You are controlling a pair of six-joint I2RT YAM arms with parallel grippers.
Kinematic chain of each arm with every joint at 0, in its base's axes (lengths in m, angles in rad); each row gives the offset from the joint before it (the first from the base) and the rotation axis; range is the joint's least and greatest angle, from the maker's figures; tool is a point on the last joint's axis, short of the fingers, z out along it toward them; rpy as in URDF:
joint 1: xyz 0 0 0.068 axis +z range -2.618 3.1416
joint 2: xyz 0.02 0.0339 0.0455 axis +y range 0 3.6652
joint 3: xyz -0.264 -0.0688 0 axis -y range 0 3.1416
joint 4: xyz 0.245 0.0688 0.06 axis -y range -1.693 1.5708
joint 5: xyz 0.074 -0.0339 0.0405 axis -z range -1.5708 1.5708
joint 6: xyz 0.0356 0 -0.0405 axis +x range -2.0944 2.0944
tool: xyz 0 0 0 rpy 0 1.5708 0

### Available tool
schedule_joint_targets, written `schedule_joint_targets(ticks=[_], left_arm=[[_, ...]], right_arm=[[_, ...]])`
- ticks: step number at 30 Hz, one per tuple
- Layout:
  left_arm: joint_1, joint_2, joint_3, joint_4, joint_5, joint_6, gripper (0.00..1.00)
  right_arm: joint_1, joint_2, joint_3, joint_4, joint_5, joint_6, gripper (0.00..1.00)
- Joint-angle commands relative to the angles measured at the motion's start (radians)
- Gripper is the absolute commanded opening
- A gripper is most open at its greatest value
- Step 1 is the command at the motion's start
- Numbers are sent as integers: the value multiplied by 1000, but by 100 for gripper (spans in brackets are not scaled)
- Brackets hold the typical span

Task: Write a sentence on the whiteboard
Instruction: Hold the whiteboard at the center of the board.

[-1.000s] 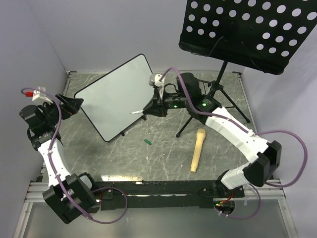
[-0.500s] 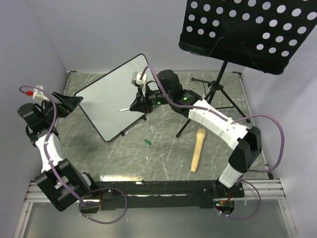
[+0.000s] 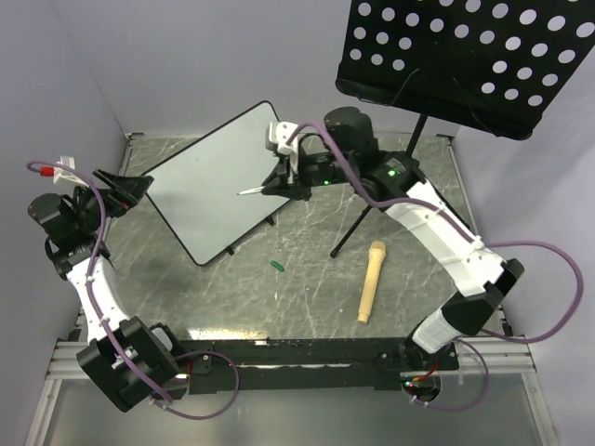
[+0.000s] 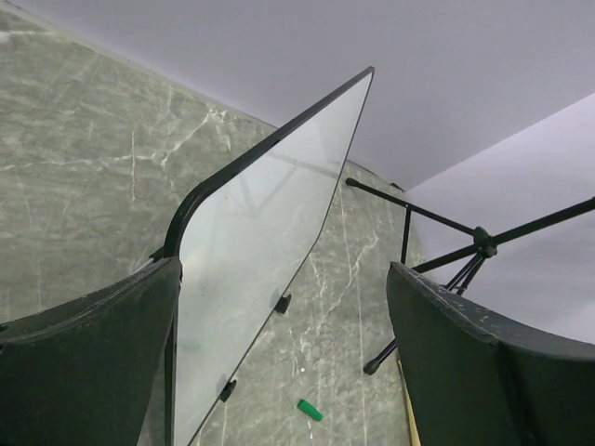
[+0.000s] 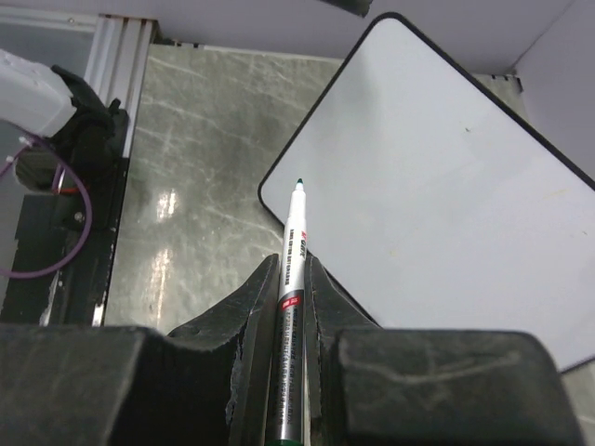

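Note:
The whiteboard (image 3: 209,181) stands tilted at the back left, and its face (image 5: 437,167) shows blank. The sentence is not on the board. My right gripper (image 3: 280,182) is shut on a white marker (image 3: 251,191) with a green tip. The marker (image 5: 297,237) sticks out between the fingers (image 5: 256,297) and points over the board near its right edge. Whether the tip touches the board I cannot tell. My left gripper (image 3: 133,190) stands open at the board's left corner, and the board's edge (image 4: 270,149) runs between its fingers (image 4: 102,353).
A small green marker cap (image 3: 276,266) lies on the marble floor in front of the board, and shows again as the cap (image 4: 310,410). A black perforated music stand (image 3: 465,56) on tripod legs (image 3: 349,237) rises at the back right. A beige microphone-shaped piece (image 3: 369,281) lies right of centre.
My right arm swung the marker left across the board, then back right and farther up its face. The left arm shifted slightly and stayed open.

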Motion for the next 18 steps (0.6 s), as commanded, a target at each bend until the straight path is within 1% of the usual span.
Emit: schedule_joint_targets(ticks=[1,5,12,13,16,17,18], left_arm=[[-12,-24,39,-39,-36,23,96],[-23,-33,24,-39,-47,30,96],[-28,-36,24,-59,-50,17,96],[-28,-35,24,-61,-45,14,97],[-28,-24,35,-76,-39,14,96],[-29,-15,41,-94,-36,15,97],[-28,-12,54,-102,-28,21,97]], right_arm=[[-51,-54,12,-121,-31,-49,0],[-51,-56,-37,-104,-38,-33,0],[-33,12,-14,-21,-23,6,0],[-11,29,-10,3,-8,11,0],[35,62,27,36,89,13,0],[70,69,49,47,145,8,0],[84,75,56,54,162,-1,0]])
